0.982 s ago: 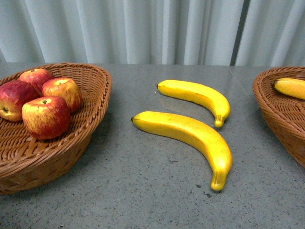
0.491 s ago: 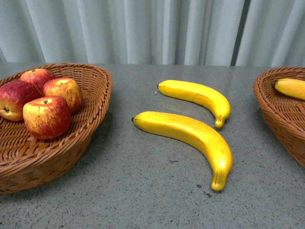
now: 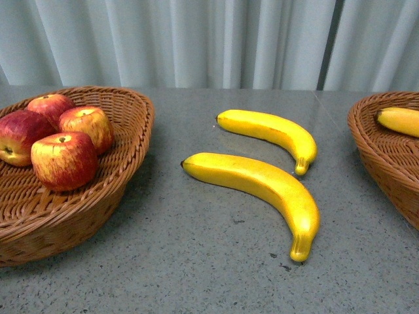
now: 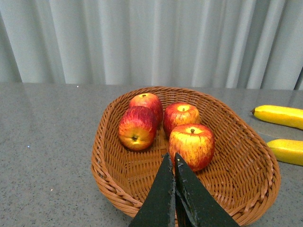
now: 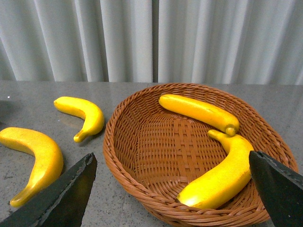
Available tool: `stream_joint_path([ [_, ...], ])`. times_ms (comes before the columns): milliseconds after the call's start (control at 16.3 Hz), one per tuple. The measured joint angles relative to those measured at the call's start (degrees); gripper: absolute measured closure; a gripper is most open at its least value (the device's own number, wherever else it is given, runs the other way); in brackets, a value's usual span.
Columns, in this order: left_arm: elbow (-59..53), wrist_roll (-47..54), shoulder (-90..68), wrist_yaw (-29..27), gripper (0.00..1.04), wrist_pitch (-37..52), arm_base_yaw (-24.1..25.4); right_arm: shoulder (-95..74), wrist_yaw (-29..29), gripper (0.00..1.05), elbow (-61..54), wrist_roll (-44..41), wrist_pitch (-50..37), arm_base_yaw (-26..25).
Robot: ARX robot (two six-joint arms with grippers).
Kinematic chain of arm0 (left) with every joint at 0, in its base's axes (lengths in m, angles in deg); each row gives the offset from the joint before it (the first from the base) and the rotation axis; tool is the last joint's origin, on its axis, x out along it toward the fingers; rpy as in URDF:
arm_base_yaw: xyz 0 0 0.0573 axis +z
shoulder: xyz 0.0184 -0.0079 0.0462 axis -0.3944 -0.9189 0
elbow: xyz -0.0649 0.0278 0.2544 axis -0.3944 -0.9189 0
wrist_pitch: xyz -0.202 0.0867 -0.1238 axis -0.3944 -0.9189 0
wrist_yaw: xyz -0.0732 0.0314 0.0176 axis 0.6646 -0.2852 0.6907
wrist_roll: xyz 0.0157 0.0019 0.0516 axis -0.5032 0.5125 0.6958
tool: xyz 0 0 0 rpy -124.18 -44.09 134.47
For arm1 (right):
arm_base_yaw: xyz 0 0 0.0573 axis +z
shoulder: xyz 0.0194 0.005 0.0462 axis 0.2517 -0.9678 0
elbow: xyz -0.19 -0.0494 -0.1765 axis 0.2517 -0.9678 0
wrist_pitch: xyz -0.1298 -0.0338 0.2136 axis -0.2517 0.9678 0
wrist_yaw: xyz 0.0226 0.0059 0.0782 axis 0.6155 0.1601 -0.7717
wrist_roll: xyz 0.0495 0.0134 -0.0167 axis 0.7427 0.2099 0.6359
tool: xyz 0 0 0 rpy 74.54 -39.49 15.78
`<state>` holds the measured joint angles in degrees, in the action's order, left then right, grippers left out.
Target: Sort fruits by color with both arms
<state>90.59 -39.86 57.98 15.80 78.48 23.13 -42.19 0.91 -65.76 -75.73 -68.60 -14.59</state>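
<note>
Several red apples with yellow streaks [image 3: 64,159] [image 4: 191,146] lie in the left wicker basket [image 3: 124,190] [image 4: 109,142]. Two yellow bananas rest on the grey table between the baskets: a near one [image 3: 262,186] [image 5: 40,153] and a far one [image 3: 272,133] [image 5: 85,113]. The right wicker basket [image 3: 383,154] [image 5: 128,156] holds two more bananas [image 5: 199,112] [image 5: 222,177]. My left gripper [image 4: 171,161] is shut and empty, just over the left basket's near rim. My right gripper [image 5: 171,163] stands wide open over the near rim of the right basket. Neither arm appears in the front view.
A pale pleated curtain [image 3: 209,42] closes off the back of the grey table [image 3: 196,261]. The two loose bananas lie in the stretch of table between the baskets.
</note>
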Motion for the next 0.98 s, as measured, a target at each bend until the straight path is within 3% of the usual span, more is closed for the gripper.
stream_joint_path([
  [368,0.00,0.00,6.49,0.00,1.03,-6.47,0.00,0.00,0.00,0.07,0.00,0.00,0.00,0.00],
  [491,0.07,0.00,14.23,0.07,1.03,-17.27,0.00,0.00,0.02,0.07,0.00,0.00,0.00,0.00],
  [798,0.04,0.00,15.89,0.00,1.03,-16.72,-0.02,0.00,0.00,0.07,0.00,0.00,-0.02,0.00],
  [982,0.04,0.00,15.89,-0.02,0.69,-16.72,-0.02,0.00,0.02,0.07,0.00,0.00,-0.02,0.00],
])
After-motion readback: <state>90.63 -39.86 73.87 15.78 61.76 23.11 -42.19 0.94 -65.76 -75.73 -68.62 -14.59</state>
